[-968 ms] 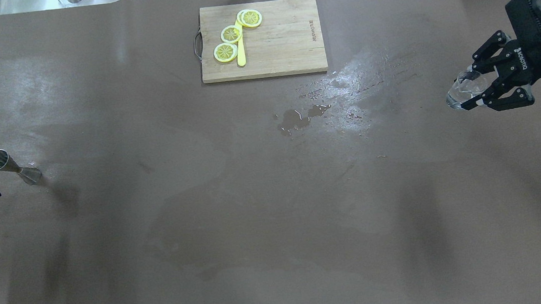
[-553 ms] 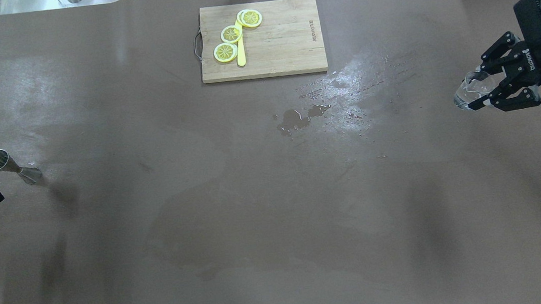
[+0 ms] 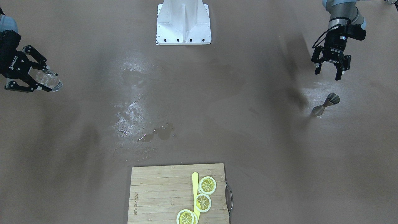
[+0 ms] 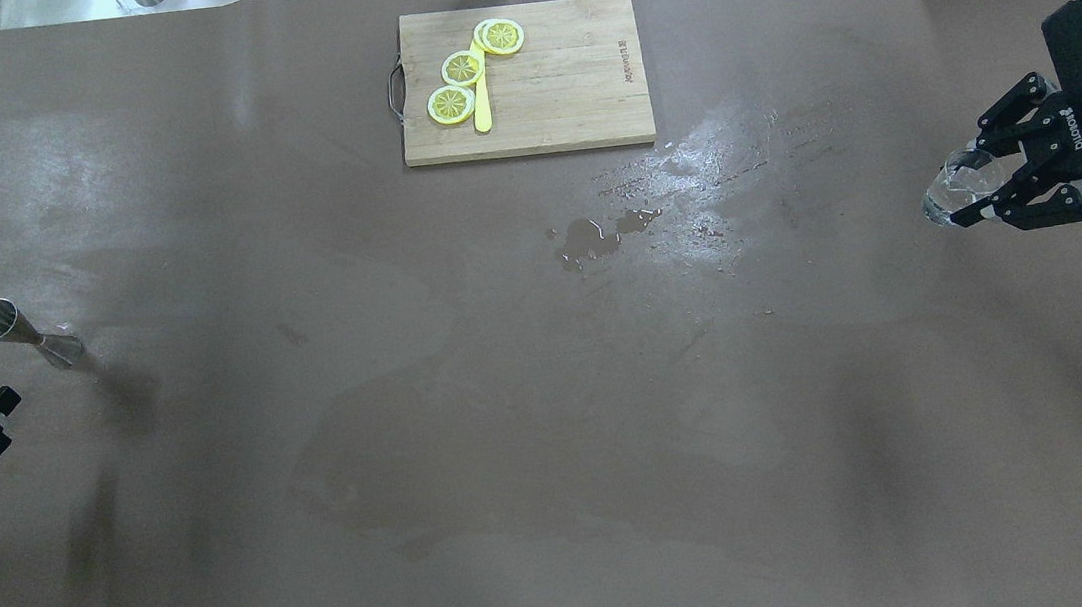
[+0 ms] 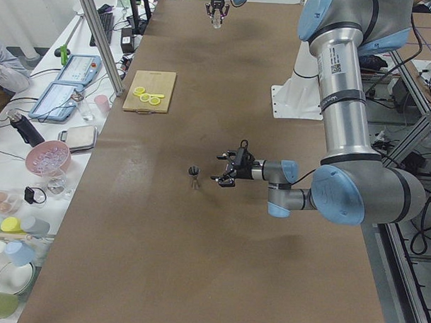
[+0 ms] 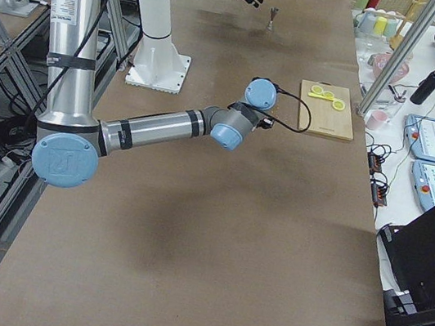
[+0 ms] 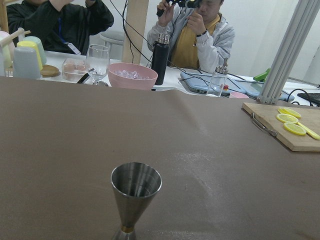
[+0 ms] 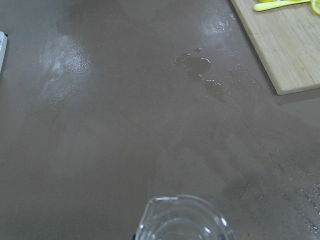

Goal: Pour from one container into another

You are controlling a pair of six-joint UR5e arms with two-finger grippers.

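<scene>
The jigger (image 7: pixel 136 197) is polished metal, shiny inside. The glass (image 4: pixel 953 188) is clear and smooth. The counter (image 4: pixel 312 418) has a matt brown cover, glossy where the puddle (image 4: pixel 594 236) wets it. The far board (image 4: pixel 558 80) is pale, grained wood; its slices (image 4: pixel 452 104) look like glossy yellow plastic.

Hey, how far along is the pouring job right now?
Done: the right gripper is shut on the clear cup, held at the table's right side. In hand: the left gripper hangs open beside the steel jigger, not touching it. Left: bringing the two containers together and pouring.
</scene>
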